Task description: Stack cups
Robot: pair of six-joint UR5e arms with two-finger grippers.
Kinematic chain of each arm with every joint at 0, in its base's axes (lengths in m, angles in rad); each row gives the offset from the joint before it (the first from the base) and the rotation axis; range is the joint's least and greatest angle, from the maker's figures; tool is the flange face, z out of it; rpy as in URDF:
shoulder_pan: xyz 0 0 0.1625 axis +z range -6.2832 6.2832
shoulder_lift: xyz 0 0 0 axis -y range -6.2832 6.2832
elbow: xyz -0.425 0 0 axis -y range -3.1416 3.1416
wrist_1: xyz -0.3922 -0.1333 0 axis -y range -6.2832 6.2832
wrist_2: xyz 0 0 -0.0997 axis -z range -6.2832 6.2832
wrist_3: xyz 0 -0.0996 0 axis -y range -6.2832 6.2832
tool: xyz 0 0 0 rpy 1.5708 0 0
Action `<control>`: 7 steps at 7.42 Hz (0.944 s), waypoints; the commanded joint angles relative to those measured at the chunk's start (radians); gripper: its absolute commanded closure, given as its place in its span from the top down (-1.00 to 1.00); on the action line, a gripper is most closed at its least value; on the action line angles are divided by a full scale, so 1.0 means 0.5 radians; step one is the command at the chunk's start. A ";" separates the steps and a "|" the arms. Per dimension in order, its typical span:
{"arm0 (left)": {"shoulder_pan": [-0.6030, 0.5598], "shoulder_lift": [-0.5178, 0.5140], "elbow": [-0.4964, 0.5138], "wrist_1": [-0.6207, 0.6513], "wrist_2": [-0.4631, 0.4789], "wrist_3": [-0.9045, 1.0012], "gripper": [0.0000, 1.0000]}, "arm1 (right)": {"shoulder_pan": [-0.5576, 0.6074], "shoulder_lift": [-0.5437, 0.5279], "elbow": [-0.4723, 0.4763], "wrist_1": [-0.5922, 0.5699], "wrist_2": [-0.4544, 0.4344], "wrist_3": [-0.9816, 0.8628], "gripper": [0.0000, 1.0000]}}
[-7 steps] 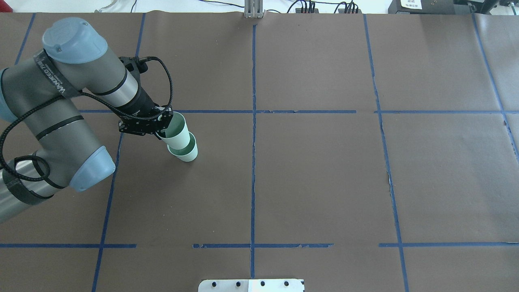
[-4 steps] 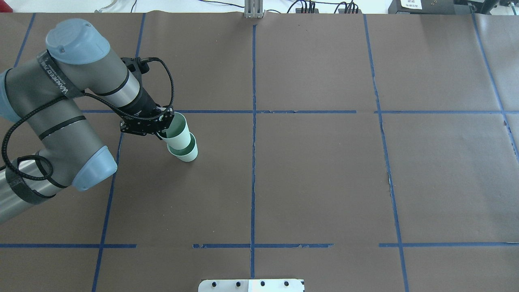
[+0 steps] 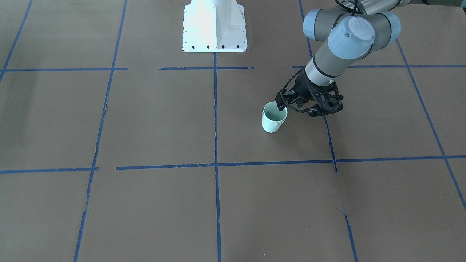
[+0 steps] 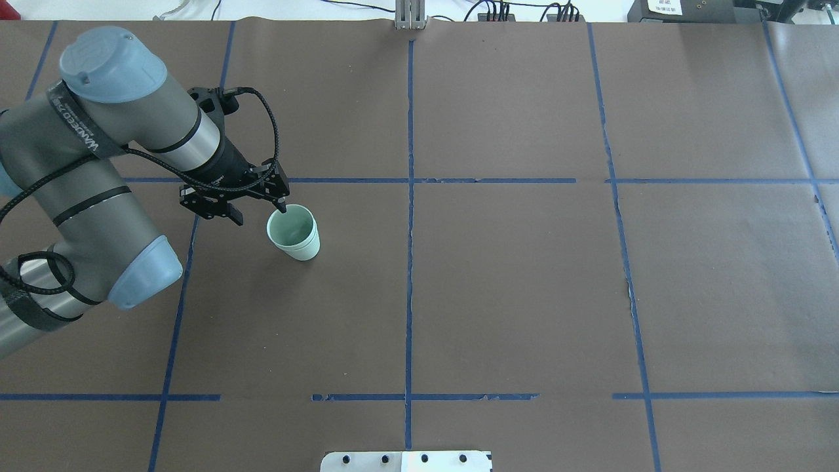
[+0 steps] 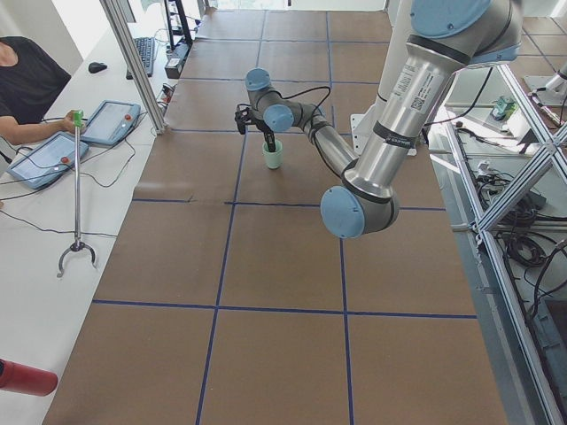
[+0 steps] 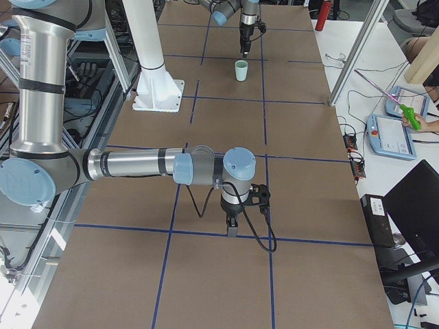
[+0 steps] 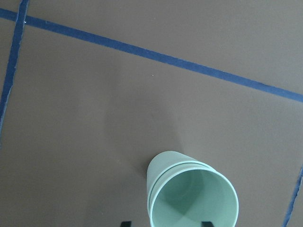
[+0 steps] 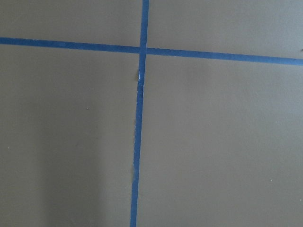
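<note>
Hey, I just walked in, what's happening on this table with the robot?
Two small pale mint-green tapered cups are already stacked: the upper cup sits nested upright in the lower cup on the brown paper-covered table. The left gripper hovers beside the stack's rim, jaws open, holding nothing. The right gripper hangs over the table far from the cups; open or shut, I cannot tell.

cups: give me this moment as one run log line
cups: nested, upright on table | left gripper: open, by rim, not gripping | right gripper: far from cups, state cannot tell | stacking: looks done
</note>
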 commanded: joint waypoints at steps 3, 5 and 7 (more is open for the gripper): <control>-0.468 0.135 -0.247 0.141 -0.004 0.356 1.00 | 0.000 0.000 0.003 -0.002 0.000 0.000 1.00; -0.695 0.297 -0.257 0.384 -0.008 1.133 1.00 | 0.000 0.000 0.000 0.001 0.000 0.000 1.00; -0.934 0.387 -0.007 0.373 -0.014 1.798 1.00 | 0.000 0.000 0.000 0.001 0.000 0.000 1.00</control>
